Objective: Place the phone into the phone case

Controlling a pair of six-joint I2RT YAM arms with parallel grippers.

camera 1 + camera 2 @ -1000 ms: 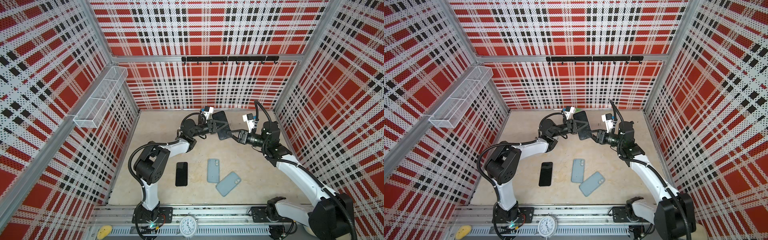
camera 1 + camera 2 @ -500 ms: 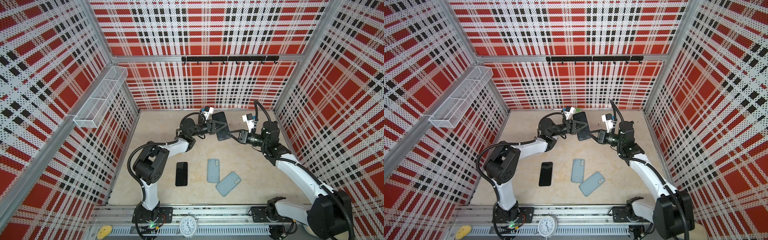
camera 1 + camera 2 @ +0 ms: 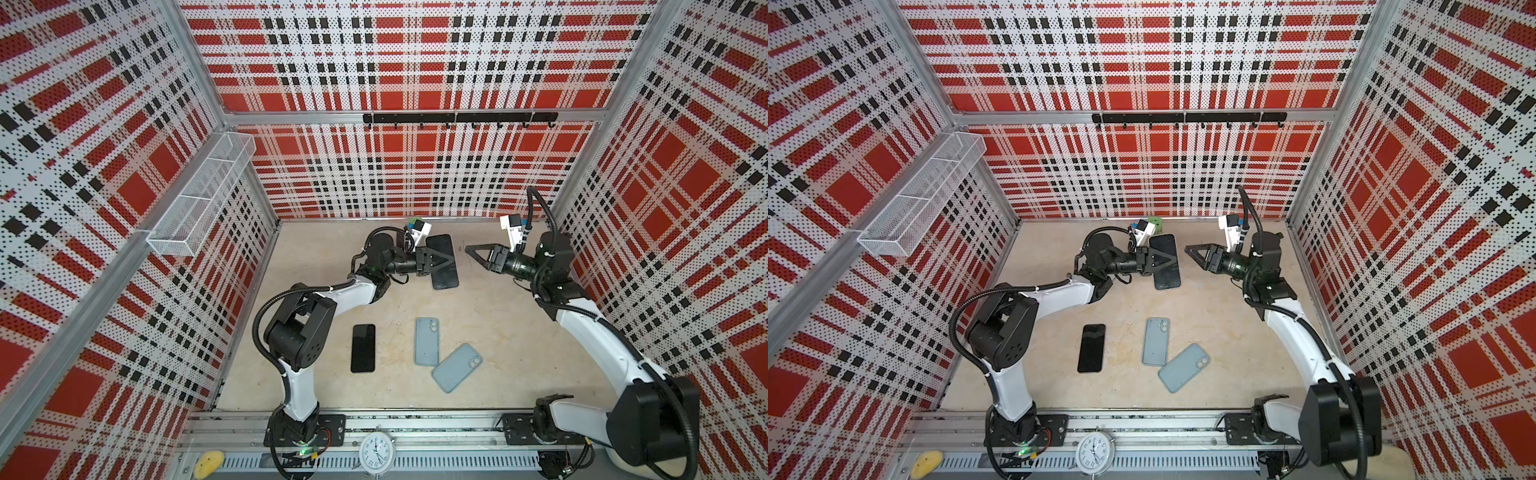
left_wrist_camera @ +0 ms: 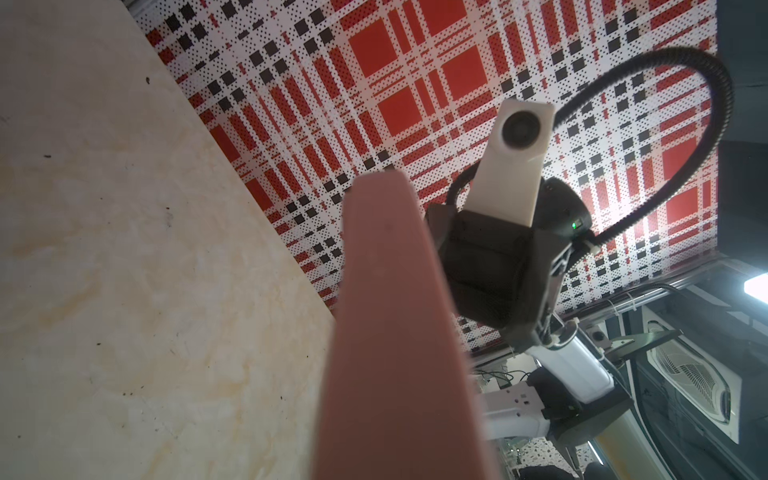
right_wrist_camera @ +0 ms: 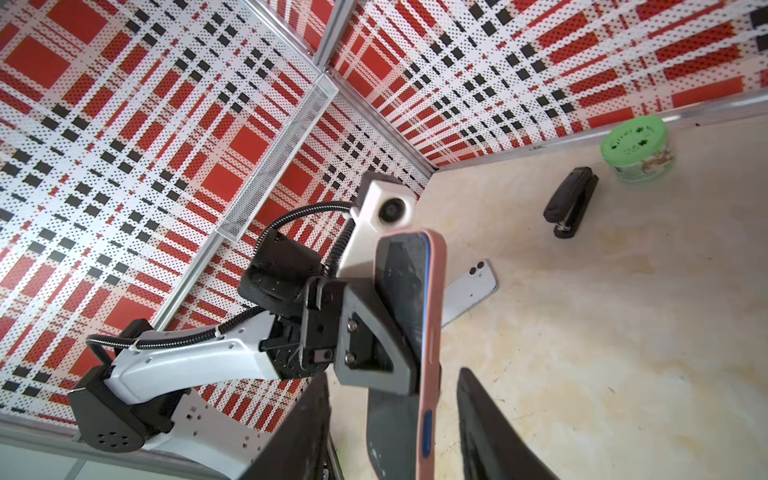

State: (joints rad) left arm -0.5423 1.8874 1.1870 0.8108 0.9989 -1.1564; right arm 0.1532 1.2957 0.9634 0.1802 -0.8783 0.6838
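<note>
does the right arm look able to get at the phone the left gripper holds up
Likely yes: the right gripper faces the phone across open air, jaws apart, nothing between them.

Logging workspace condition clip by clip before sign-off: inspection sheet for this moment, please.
Surface: beige table, faint stains, dark specks.
Job's things: phone in pink case, held off the table; black phone and two blue cases lie flat in front.
Clutter: stapler, green tub and pale phone toward the back; clock on the front rail.
Grippers: left gripper shut on phone; right gripper, jaws open, apart from it.
Cables: black hose loops above the right wrist, snagging nothing.
Surroundings: plaid walls, wire basket, hook rail.
</note>
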